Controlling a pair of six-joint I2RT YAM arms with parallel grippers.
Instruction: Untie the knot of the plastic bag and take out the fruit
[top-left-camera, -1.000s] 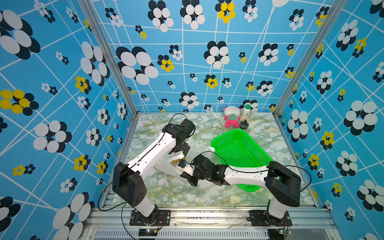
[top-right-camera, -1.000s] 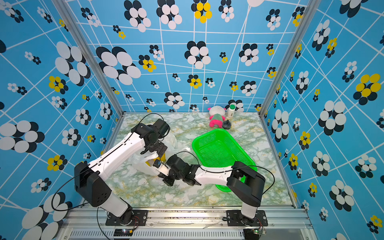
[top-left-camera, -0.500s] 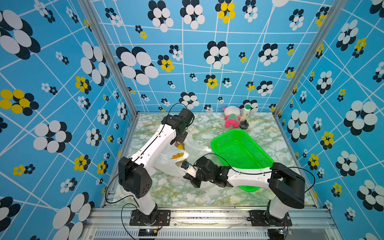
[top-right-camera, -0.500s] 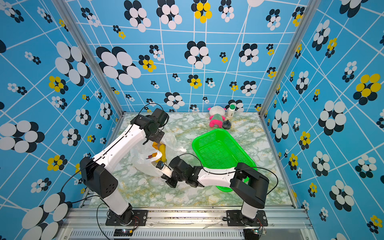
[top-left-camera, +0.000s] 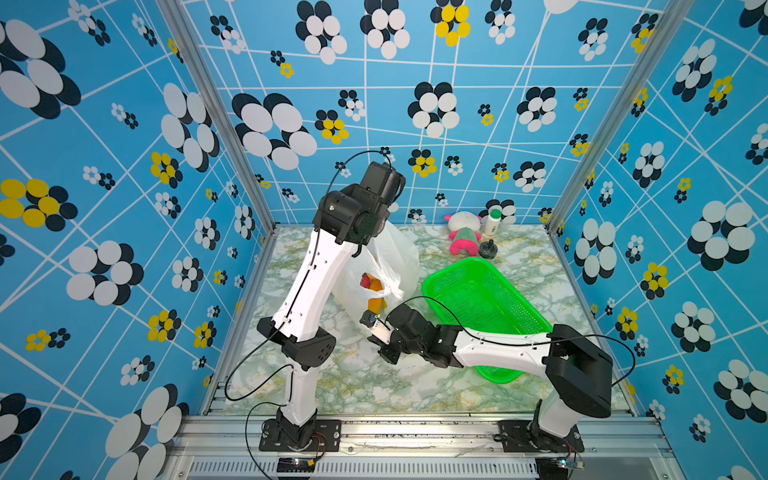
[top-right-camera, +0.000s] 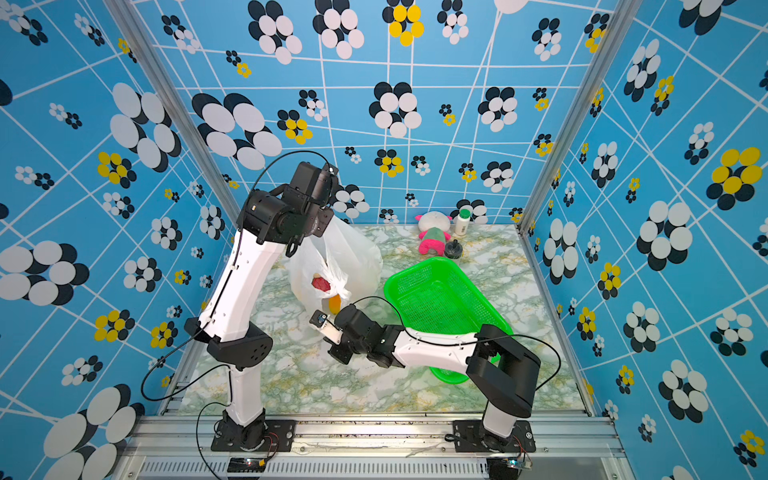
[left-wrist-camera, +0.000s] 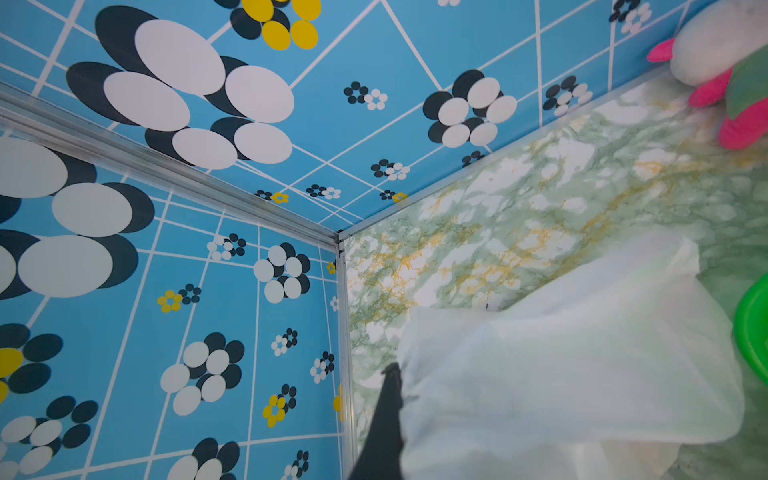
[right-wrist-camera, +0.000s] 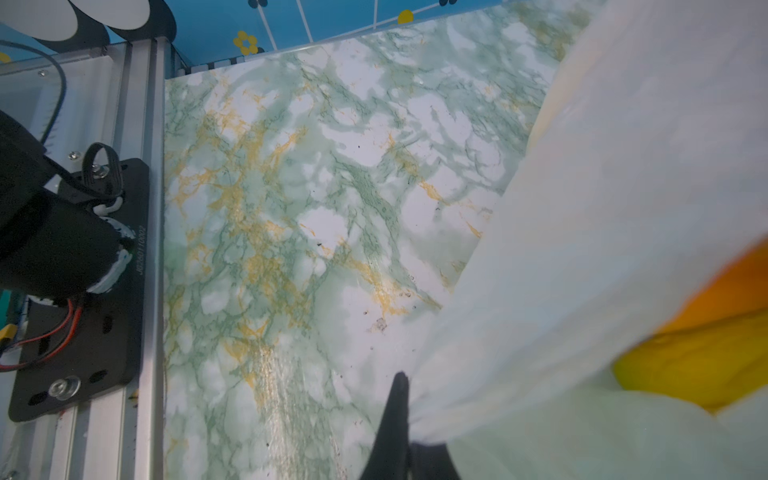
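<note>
Plastic bag (top-left-camera: 399, 257) sits left of centre above the marbled worktop (top-left-camera: 365, 386), strung between the two claws.

Near end: right claw (right-wrist-camera: 401, 386) is low over the worktop, jaws closed tight on a gathered fold of bag film. Fruit (right-wrist-camera: 706, 357), yellow-orange, presses against the film just beside that grip. In both top views a red piece (top-right-camera: 321, 284) and an orange piece (top-right-camera: 334, 303) show inside the bag's lower half.

Far end: left claw (left-wrist-camera: 392, 374) is up high, pinched closed on the bag's upper edge, with the bag hanging beneath it. Cannot tell whether the bag touches the worktop. Knot not made out.

Green basket (top-left-camera: 490, 291) lies right of the bag. Beyond it, by the back wall, are a plush toy (top-left-camera: 463, 237) and a white bottle (top-left-camera: 493, 220).
</note>
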